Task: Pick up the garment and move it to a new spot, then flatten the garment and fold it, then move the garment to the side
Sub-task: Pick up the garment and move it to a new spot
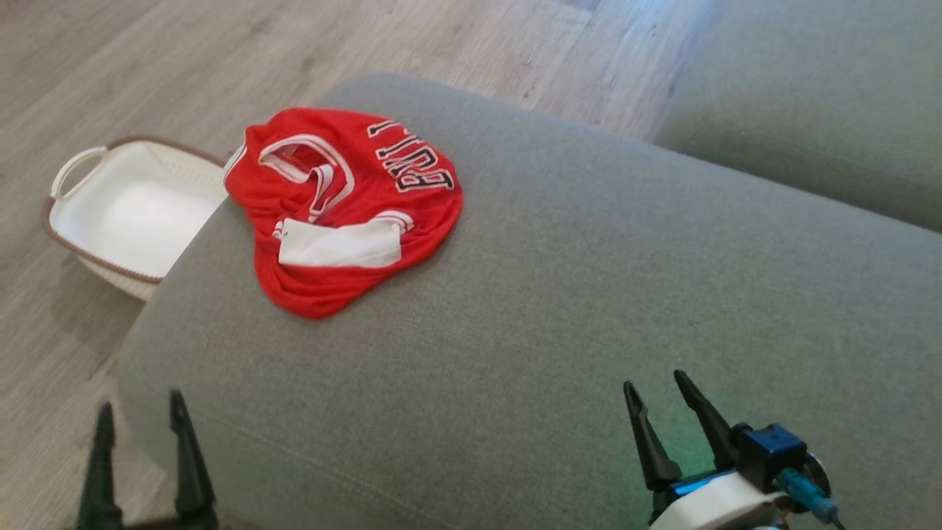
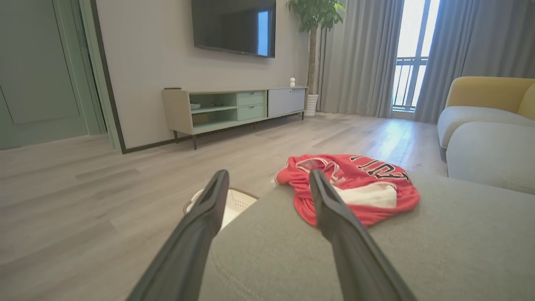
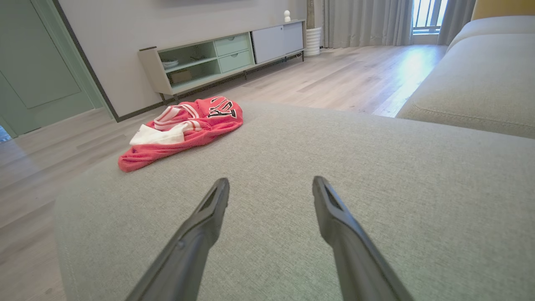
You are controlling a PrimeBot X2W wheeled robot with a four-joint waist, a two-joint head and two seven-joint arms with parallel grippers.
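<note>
"Where was the garment?"

"The garment (image 1: pixel 342 213), red with white trim and black letters, lay crumpled on the grey sofa seat (image 1: pixel 574 309), at its far left corner. One edge reached the rim there."

"What was around it?"

"A white basket (image 1: pixel 73 158) with a brown rim stood on the wooden floor (image 1: pixel 147 59) just past that corner, partly hidden behind the seat. A second seat (image 1: pixel 809 96) of the same grey sat to the right, across a narrow gap."

"And the grippers?"

"The left gripper (image 1: pixel 141 401) hung at the near left corner of the seat, about over its edge. Its jaws were wide open and gripped nothing. The right gripper (image 1: pixel 653 379) was above the near part of the seat, jaws spread just as wide and also holding nothing. Both were well apart from the garment."

"Anything further off?"

"The left wrist view looked past the garment to a low cabinet (image 2: pixel 234 108) against the wall, with a dark screen (image 2: pixel 234 25) mounted above it."
</note>
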